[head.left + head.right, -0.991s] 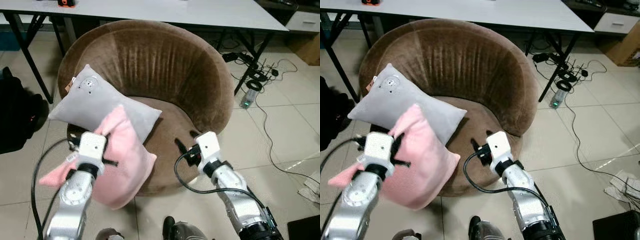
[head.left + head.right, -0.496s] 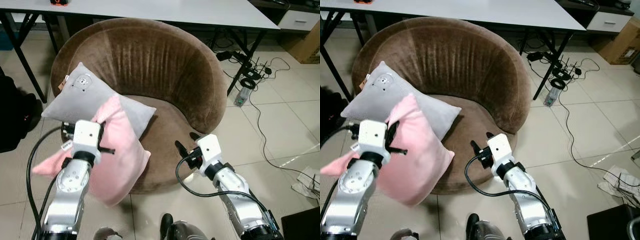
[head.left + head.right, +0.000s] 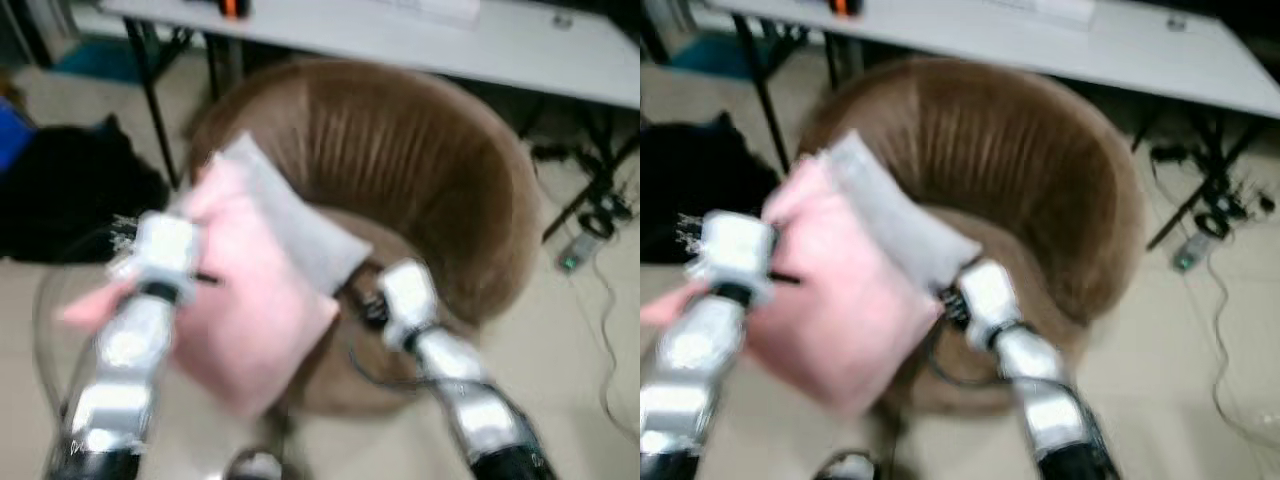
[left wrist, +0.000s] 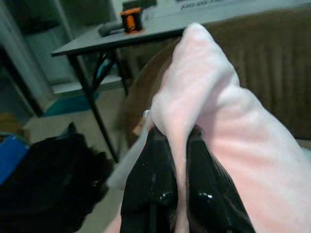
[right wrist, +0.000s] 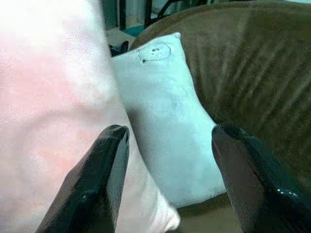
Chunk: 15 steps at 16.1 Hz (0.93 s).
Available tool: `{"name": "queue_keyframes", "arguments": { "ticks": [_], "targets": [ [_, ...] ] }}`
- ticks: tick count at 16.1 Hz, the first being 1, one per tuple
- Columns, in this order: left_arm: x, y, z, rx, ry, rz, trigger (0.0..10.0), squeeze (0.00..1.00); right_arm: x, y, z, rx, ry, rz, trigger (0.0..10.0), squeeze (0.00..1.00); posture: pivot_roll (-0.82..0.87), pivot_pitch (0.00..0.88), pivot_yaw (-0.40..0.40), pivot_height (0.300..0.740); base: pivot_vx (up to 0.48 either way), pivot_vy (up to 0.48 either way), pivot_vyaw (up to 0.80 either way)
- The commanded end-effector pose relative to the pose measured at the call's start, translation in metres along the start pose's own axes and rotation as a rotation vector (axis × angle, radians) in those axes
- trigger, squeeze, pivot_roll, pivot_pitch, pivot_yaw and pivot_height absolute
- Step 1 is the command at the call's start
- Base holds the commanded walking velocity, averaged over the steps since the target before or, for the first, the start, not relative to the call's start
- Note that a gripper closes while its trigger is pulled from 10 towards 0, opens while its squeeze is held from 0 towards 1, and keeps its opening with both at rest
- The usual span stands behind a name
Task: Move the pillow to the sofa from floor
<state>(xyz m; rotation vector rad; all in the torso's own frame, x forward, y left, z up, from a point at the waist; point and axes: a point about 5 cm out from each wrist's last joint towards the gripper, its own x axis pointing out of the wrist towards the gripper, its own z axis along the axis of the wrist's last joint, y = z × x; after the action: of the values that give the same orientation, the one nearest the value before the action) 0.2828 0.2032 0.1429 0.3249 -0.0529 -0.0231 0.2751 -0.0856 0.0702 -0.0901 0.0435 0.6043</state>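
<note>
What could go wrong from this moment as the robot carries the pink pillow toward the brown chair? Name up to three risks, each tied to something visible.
1. The left gripper pinches only a thin edge fold of the pink pillow, so it might slip free.
2. The grey pillow already lies on the brown chair; the pink one may push it off.
3. The open right gripper sits close to both pillows and could snag them.

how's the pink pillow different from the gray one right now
The pink pillow is pinched in the left gripper and held up in front of the chair; the gray pillow lies on the chair behind it. Pink looks plain; gray bears a small round mark near one corner. Both are soft and rectangular.
</note>
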Motion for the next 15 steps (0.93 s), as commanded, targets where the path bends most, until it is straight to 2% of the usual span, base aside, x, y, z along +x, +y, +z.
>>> {"name": "queue_keyframes", "arguments": {
  "ticks": [1,4,7,11,12,13,15],
  "targets": [
    [0.008,-0.011,0.023,-0.009,-0.086,-0.042,10.0,0.0,-0.013,-0.012,-0.014,0.001,0.064,-0.038,10.0,0.0,0.14,0.112,-0.104,0.74,0.48,0.0,0.0],
    [0.017,-0.011,0.026,0.008,-0.059,-0.071,10.0,0.0,-0.013,-0.008,-0.017,0.011,0.071,-0.032,10.0,0.0,0.13,0.109,-0.095,0.74,0.0,0.0,0.0],
    [0.016,-0.018,0.024,0.016,-0.051,-0.103,10.0,0.0,-0.013,-0.006,-0.017,0.015,0.071,-0.037,10.0,0.0,0.13,0.108,-0.091,0.74,0.0,0.0,0.0],
    [0.018,-0.02,0.023,0.034,-0.036,-0.121,10.0,0.0,-0.015,-0.006,-0.019,0.018,0.077,-0.046,10.0,0.0,0.12,0.109,-0.085,0.74,0.0,0.0,0.0],
    [0.021,-0.017,0.027,0.038,-0.042,-0.127,10.0,0.0,-0.014,-0.006,-0.018,0.021,0.074,-0.048,10.0,0.0,0.12,0.109,-0.083,0.74,0.0,0.0,0.0],
    [0.034,-0.004,0.035,0.06,-0.043,-0.138,10.0,0.0,-0.013,-0.006,-0.017,0.024,0.07,-0.05,10.0,0.0,0.13,0.109,-0.081,0.74,0.0,0.0,0.0],
    [0.048,0.011,0.048,0.08,-0.054,-0.129,10.0,0.0,-0.011,-0.004,-0.017,0.027,0.071,-0.05,10.0,0.0,0.13,0.11,-0.074,0.74,0.0,0.0,0.0]
  ]
}}
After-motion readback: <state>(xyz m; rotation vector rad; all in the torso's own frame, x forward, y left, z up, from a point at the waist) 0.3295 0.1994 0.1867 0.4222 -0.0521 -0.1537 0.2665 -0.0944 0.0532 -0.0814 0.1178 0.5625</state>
